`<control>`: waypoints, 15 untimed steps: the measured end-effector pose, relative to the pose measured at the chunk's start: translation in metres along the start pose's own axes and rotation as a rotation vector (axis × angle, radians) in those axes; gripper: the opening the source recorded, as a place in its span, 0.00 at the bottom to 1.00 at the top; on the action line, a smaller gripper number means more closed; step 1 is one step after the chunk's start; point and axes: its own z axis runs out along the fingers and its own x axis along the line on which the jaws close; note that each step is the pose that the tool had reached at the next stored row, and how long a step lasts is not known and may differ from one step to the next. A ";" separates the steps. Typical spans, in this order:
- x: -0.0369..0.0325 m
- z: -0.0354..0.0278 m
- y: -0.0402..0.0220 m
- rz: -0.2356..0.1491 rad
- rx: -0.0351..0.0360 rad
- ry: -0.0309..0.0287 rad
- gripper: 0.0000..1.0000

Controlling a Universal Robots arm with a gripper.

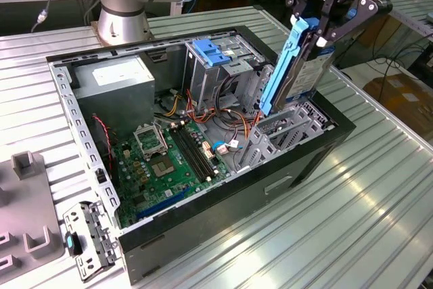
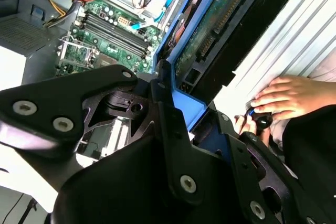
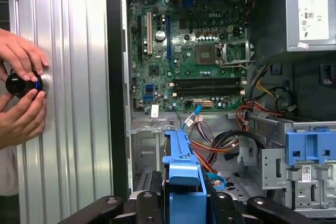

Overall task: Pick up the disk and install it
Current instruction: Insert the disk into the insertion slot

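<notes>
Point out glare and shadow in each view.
Exterior view: even light, mild sheen on the ribbed table. Second wrist view: table beside the disk glares white. First wrist view: motherboard well lit, recess by the power supply dark.

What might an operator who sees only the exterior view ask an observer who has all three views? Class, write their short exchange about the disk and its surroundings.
Operator: The end effector holds the disk tilted over the case. Is anyone nearby?
Observer: Yes. In the first wrist view, a person's hands hold a black knob on the table beside the case.
Operator: Which side of the disk faces the wrist?
Observer: In the second wrist view, its green circuit board faces the camera.
</notes>
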 end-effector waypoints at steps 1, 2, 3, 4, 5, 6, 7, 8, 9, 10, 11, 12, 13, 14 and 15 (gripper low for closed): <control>0.0000 0.0011 -0.0009 0.000 0.0000 0.0000 0.37; 0.0005 0.0029 -0.0024 0.000 0.0000 -0.0003 0.37; 0.0005 0.0040 -0.0034 0.000 0.0000 0.0001 0.37; 0.0003 0.0054 -0.0042 0.000 0.0000 0.0003 0.37; -0.0001 0.0219 -0.0069 0.000 0.0000 0.0000 0.37; 0.0020 0.0321 -0.0079 -0.009 -0.0001 0.0000 0.37; 0.0035 0.0335 -0.0081 -0.009 -0.0004 0.0000 0.37; 0.0038 0.0339 -0.0081 -0.008 -0.0004 -0.0002 0.37; 0.0038 0.0341 -0.0081 -0.008 -0.0005 -0.0001 0.37; 0.0038 0.0344 -0.0081 -0.009 -0.0005 0.0001 0.37; 0.0038 0.0348 -0.0082 -0.009 -0.0007 0.0001 0.37; 0.0038 0.0353 -0.0083 -0.009 -0.0012 -0.0001 0.37; 0.0038 0.0357 -0.0084 -0.009 -0.0017 0.0000 0.37; 0.0038 0.0361 -0.0084 -0.009 -0.0021 0.0000 0.37; 0.0038 0.0364 -0.0085 -0.009 -0.0024 0.0000 0.37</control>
